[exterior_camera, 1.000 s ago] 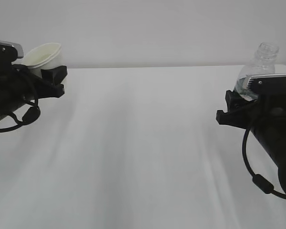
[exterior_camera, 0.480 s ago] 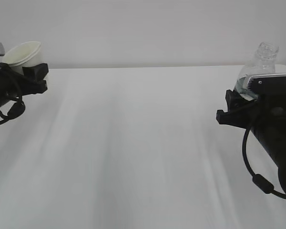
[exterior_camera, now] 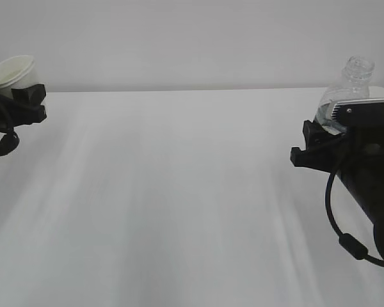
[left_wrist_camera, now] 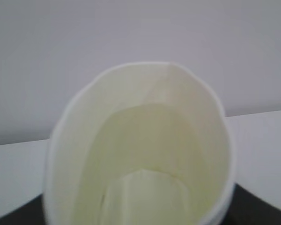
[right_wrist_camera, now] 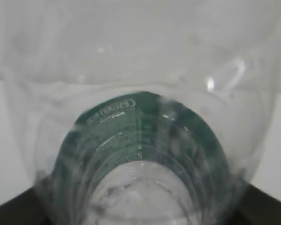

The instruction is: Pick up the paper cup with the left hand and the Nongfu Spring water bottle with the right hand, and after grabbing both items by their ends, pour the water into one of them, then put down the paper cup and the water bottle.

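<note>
The left hand grips the paper cup at the table's far left edge. The right hand clasps the Nongfu Spring water bottle at the right edge. Setting both down appears to be what remains.

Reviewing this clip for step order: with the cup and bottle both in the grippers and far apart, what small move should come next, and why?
Probably lower the paper cup and let go. The left hand holds it at the far left edge, away from the Nongfu Spring water bottle in the right hand, and it looks upright. Whether water was poured, I cannot tell.
</note>
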